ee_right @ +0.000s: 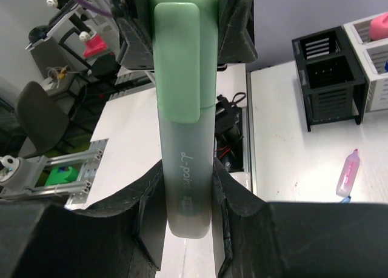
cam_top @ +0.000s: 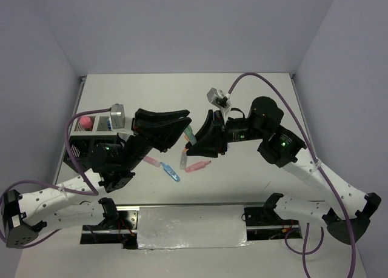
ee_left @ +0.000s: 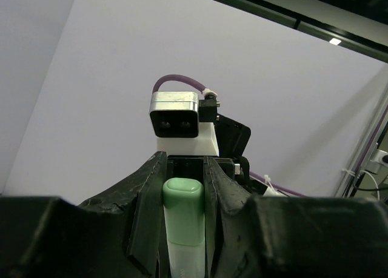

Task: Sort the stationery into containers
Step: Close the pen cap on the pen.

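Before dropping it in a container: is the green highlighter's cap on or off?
On. In the right wrist view the green cap sits closed on the highlighter, no tip showing.

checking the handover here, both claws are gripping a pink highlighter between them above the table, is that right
Not quite: the highlighter is green, not pink, as the right wrist view shows. The rest holds: the left claw and the right claw both grip it above the table.
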You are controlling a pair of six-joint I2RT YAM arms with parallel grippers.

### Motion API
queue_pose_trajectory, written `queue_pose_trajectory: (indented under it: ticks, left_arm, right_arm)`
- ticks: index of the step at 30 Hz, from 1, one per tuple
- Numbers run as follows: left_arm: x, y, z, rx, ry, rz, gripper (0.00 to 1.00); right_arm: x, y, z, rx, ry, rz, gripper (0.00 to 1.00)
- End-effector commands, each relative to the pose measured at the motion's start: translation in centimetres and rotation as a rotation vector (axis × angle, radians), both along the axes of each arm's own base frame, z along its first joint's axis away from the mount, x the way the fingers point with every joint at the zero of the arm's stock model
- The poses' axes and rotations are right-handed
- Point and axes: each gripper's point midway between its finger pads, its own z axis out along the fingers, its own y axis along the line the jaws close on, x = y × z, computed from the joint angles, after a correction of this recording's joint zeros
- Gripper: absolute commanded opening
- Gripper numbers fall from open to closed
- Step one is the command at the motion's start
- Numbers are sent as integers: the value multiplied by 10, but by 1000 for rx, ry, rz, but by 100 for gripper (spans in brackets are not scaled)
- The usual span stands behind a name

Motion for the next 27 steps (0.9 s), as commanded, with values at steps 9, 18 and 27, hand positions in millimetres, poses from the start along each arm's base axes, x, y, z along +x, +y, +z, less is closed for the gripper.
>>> queue_pose_trajectory:
  ticks: [9,18,27]
  left_arm:
    - [-26,-68,-156,479,180,-200,0]
    - [4,-52,-136,545,223,1,26]
    - [6,-38,-105,532,169,56,49]
  right_arm:
    - [38,-8,119,287,-268,-213,0]
    - [24,-6,54,211,-251,-129,0]
    - [6,-17,27,182,-233,-110,0]
